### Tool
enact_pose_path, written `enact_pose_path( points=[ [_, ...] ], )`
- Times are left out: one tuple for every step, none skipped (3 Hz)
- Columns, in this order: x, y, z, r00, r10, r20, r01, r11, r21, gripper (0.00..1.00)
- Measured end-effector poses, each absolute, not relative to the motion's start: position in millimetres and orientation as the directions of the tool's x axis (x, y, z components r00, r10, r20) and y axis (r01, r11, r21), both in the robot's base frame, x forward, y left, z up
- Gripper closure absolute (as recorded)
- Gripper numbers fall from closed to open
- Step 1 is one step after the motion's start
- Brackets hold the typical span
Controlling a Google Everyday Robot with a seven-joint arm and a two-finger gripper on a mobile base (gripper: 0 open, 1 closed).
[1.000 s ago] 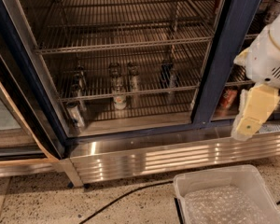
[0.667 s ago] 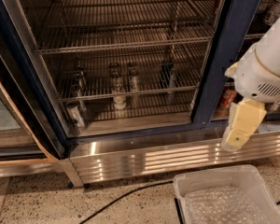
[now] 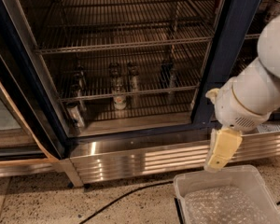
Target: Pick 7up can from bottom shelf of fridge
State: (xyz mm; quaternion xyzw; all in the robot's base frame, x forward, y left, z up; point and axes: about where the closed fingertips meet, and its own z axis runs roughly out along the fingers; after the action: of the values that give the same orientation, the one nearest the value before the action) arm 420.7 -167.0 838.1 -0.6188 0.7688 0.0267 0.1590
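Note:
The fridge has a dark blue frame, wire shelves and a ribbed steel base panel. Several cans stand on and around the bottom shelf. The 7up can has a pale label and stands near the shelf's front, left of the middle. Darker cans stand behind and beside it. My gripper hangs from the white arm outside the fridge. It is at the right, in front of the base panel, well to the right of and below the 7up can. It holds nothing that I can see.
A clear plastic bin sits on the speckled floor just under the gripper. A black cable runs across the floor. The blue door post stands between the gripper and the cans. Another can stands low at the left, near the glass door.
The arm and gripper have moved left and down, from beside the right door post to in front of the steel base panel above the bin. The cans have not moved.

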Motion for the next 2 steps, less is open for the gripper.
enact_pose_path(
  points=[
    [434.0, -147.6, 774.4, -0.124, -0.934, -0.334, -0.969, 0.187, -0.163, 0.0],
    [434.1, -147.5, 774.2, -0.124, -0.934, -0.335, -0.969, 0.187, -0.163, 0.0]
  ],
)
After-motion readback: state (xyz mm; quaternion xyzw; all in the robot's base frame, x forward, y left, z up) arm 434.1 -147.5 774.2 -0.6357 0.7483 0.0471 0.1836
